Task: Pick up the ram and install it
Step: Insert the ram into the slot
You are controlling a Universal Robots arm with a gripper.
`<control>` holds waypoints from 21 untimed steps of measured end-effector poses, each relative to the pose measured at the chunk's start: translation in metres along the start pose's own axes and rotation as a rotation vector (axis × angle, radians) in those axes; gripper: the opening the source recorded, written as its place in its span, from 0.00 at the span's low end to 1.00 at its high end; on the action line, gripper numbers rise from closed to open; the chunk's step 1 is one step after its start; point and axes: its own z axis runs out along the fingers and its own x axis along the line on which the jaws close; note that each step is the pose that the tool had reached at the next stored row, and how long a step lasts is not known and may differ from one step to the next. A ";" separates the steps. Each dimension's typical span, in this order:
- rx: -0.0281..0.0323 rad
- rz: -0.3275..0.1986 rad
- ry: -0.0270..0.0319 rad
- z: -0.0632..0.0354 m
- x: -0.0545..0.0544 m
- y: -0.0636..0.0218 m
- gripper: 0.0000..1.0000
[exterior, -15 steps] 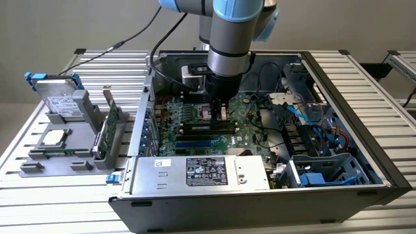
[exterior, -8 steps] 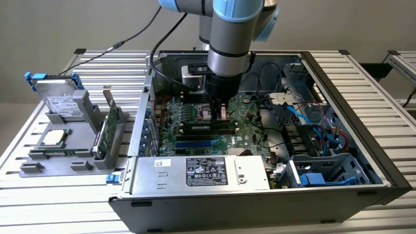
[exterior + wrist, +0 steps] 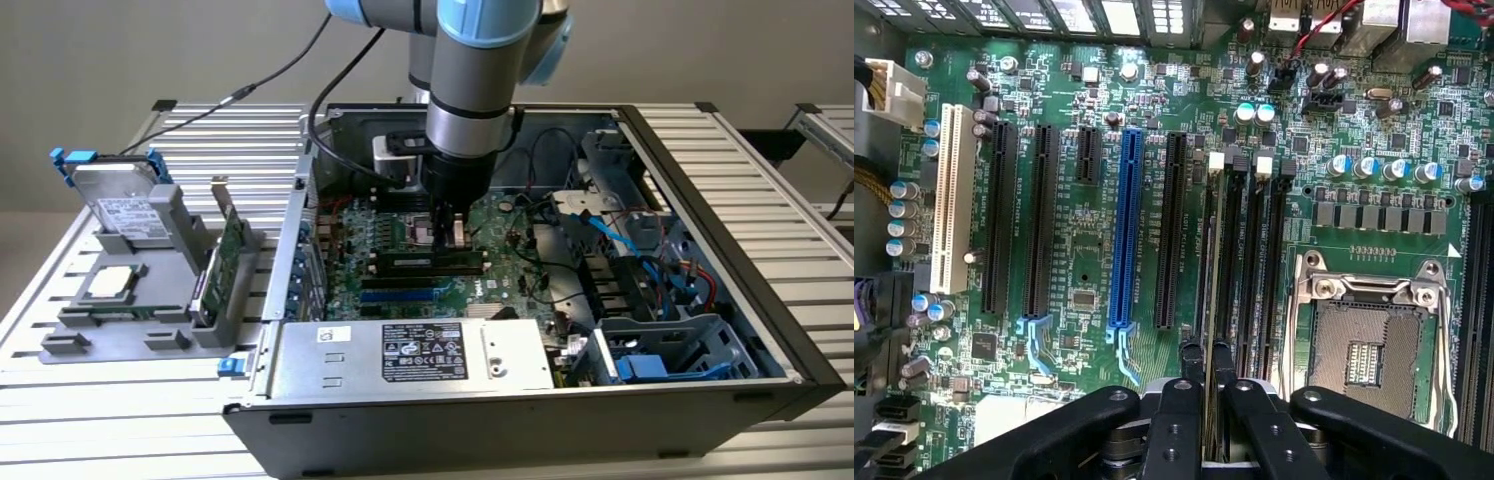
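Gripper (image 3: pixel 1207 352) fingers sit nearest the lens, pinched almost shut on the top edge of the ram (image 3: pixel 1211 260), which shows edge-on as a thin line.

- Open computer case (image 3: pixel 534 440) on slatted table (image 3: pixel 120 420); arm reaches down into it.
- Motherboard (image 3: pixel 1069 270) lies flat on the case floor.
- Black memory slots (image 3: pixel 1269 260) run side by side next to the empty CPU socket (image 3: pixel 1364 350).
- Ram is directly beneath the gripper, long axis parallel to the slots, over or in the slot farthest from the socket. Seated or not: cannot tell.
- Judgement: alignment along that slot is what matters.
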 end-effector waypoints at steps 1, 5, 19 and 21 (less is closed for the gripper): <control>0.0000 0.000 0.0001 0.0007 0.000 0.0000 0.14; -0.0001 0.000 0.0002 0.0031 -0.001 -0.0003 0.14; -0.0001 0.000 0.0002 0.0035 -0.003 -0.0004 0.14; -0.0001 0.000 0.0002 0.0036 -0.003 -0.0004 0.14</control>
